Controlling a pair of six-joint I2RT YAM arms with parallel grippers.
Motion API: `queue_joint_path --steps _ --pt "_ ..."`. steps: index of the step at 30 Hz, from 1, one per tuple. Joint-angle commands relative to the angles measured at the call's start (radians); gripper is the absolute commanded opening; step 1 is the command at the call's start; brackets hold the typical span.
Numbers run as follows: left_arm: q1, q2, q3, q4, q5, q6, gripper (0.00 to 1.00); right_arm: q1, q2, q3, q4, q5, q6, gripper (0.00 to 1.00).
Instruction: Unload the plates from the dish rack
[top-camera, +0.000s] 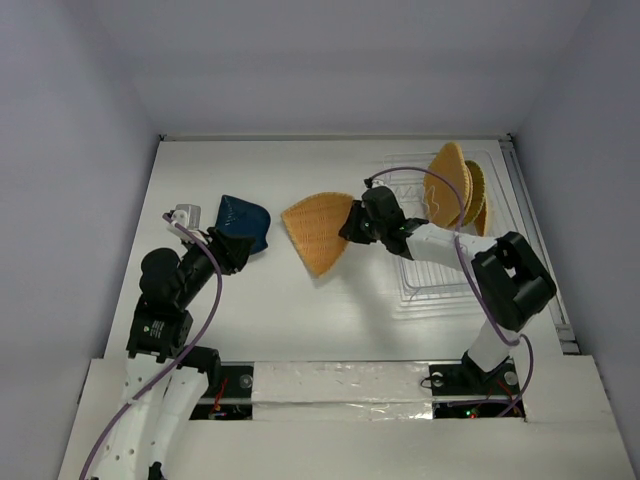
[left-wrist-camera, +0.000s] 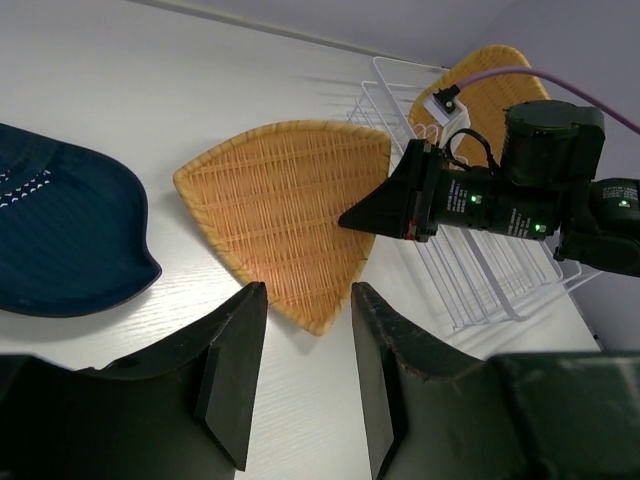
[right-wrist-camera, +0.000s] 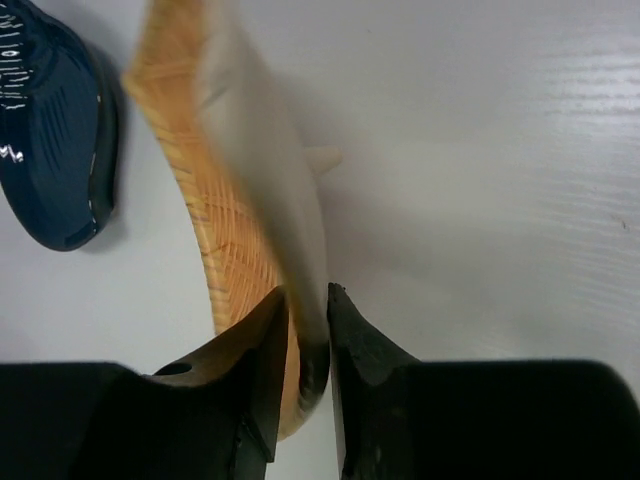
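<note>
Right gripper (right-wrist-camera: 305, 300) fingers (right-wrist-camera: 262, 360): pinching woven orange plate (top-camera: 318, 232), white table (top-camera: 300, 330) centre; left gripper (left-wrist-camera: 307, 292): parted, empty; lilac-grey walls (top-camera: 70, 150).

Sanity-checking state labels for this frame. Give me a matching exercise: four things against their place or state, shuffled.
Things:
1. dark blue plate
2. orange plate at centre
3. other orange plates
4. left gripper

Place or state:
A. standing upright in the dish rack
B. open, holding nothing
C. rim pinched by the right gripper
D. lying on the table, left side

Pairs: 1-D, 2-C, 3-A, 4-B.
</note>
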Motion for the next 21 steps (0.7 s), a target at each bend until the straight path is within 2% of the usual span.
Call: queue_joint_path --steps 1,2,6,12,14,17,21 --pt "0.008 0.008 -0.002 0.050 0.017 -0.004 0.36 0.007 -0.020 -0.003 0.147 0.053 0.021 0.29" --pt "0.008 0.011 -0.002 0.052 0.019 -0.004 0.36 0.007 -0.022 -0.009 0.143 0.070 0.021 0.43" --pt "0.008 0.012 -0.002 0.053 0.021 -0.003 0.36 0.007 -0.036 -0.023 0.127 0.101 0.017 0.63" --pt "0.008 0.012 -0.004 0.055 0.022 -0.004 0.36 0.007 -0.045 -0.074 0.151 0.109 0.020 0.66" --pt "0.008 0.011 -0.004 0.055 0.021 -0.004 0.36 0.007 -0.063 -0.084 0.150 0.107 0.020 0.70" --pt "0.008 0.008 -0.002 0.053 0.024 -0.003 0.36 0.018 -0.126 -0.106 0.140 0.112 0.014 0.78" --pt "0.008 0.003 -0.002 0.053 0.024 -0.004 0.36 0.027 -0.253 -0.117 0.110 0.093 -0.008 0.77"
